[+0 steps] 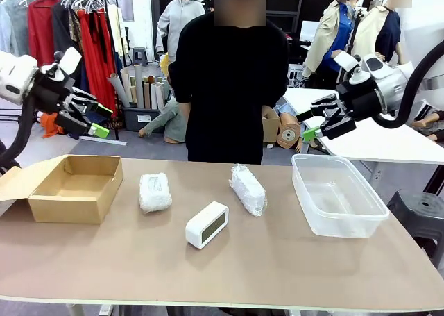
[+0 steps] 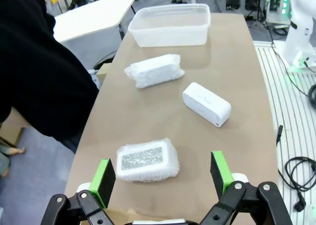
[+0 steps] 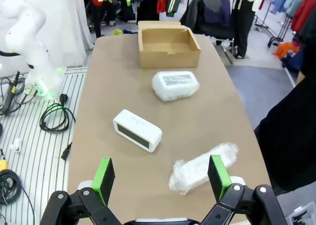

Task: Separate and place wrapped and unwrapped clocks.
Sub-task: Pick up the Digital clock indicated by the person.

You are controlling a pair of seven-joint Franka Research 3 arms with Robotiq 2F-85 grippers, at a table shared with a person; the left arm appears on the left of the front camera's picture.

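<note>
Nothing sorted yet: one bundle [image 1: 155, 192] left of the clock [image 1: 207, 224], second bundle [image 1: 248, 189] right of it; box [image 1: 69, 187] and tub [image 1: 336, 194] empty. Left hand [image 1: 102, 121] and right hand [image 1: 307, 125] spread, holding nothing.

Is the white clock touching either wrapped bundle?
Apart. The front view shows bare table between the clock and the left bundle, and between it and the right bundle.

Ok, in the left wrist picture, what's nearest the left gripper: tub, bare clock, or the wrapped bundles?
From the left gripper:
1. Near wrapped bundle, just ahead.
2. Bare clock, picture right.
3. Far wrapped bundle, picture left.
4. Clear tub, table's far end.
</note>
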